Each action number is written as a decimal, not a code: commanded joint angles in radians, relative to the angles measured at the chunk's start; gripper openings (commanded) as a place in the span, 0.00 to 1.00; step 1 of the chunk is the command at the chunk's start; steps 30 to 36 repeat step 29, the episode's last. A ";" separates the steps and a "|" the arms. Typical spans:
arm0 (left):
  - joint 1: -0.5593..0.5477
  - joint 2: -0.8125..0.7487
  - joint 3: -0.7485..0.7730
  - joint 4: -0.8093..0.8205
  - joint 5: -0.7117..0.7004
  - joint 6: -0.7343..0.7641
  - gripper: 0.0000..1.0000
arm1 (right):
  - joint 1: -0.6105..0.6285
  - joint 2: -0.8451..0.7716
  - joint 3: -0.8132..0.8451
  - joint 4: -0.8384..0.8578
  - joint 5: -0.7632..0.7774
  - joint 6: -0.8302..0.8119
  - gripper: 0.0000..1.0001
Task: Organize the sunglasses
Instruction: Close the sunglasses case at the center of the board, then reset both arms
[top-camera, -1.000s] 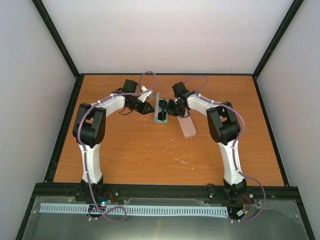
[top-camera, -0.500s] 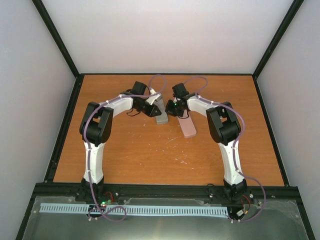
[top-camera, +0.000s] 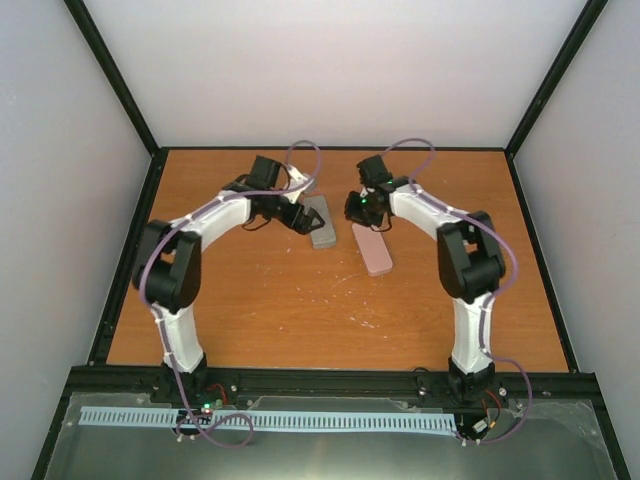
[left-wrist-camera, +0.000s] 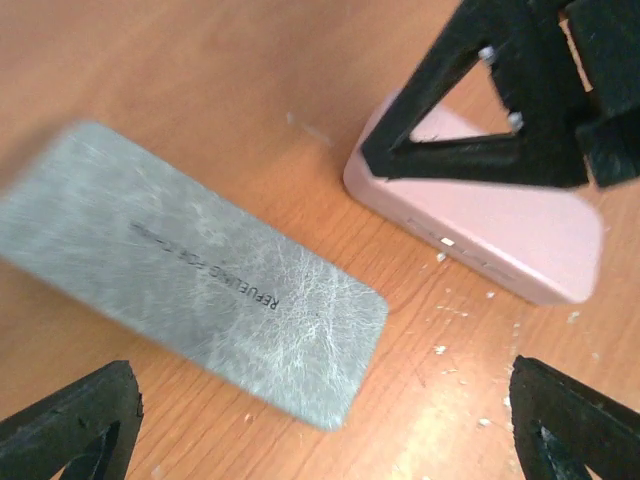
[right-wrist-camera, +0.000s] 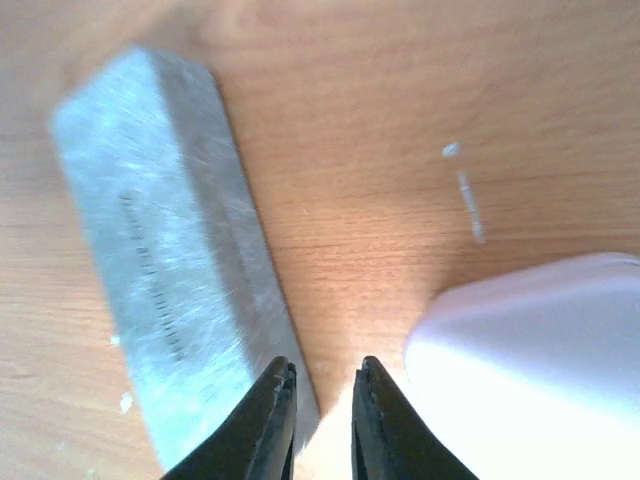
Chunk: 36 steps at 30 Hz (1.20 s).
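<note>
The sunglasses are hidden in every view. A closed grey oblong case (top-camera: 321, 222) lies flat at the table's far middle, also seen in the left wrist view (left-wrist-camera: 200, 270) and the right wrist view (right-wrist-camera: 160, 270). My left gripper (top-camera: 301, 220) hovers over its left edge, jaws wide open (left-wrist-camera: 320, 430) and empty. A pink case (top-camera: 373, 250) lies to the right of the grey one (left-wrist-camera: 500, 240). My right gripper (top-camera: 362, 208) hangs above the gap between the two cases, fingers (right-wrist-camera: 325, 410) a narrow slit apart with nothing between them.
The wooden table (top-camera: 300, 300) carries small white crumbs near the cases. Black frame rails run along its edges, with grey walls behind. The right gripper's black fingers (left-wrist-camera: 500, 110) reach over the pink case in the left wrist view.
The grey case, standing open a second ago with dark contents, is now shut. My left gripper has let go and opened wide. My right gripper has lifted back and parted slightly.
</note>
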 joint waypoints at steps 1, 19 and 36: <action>0.082 -0.239 -0.021 -0.019 -0.059 -0.022 1.00 | -0.054 -0.223 -0.069 -0.033 0.094 -0.019 0.20; 0.424 -0.596 -0.390 -0.174 -0.333 0.108 0.99 | -0.390 -0.793 -0.602 -0.121 0.311 -0.119 0.34; 0.428 -0.512 -0.326 -0.194 -0.345 0.126 0.99 | -0.393 -0.855 -0.709 -0.031 0.245 -0.146 0.37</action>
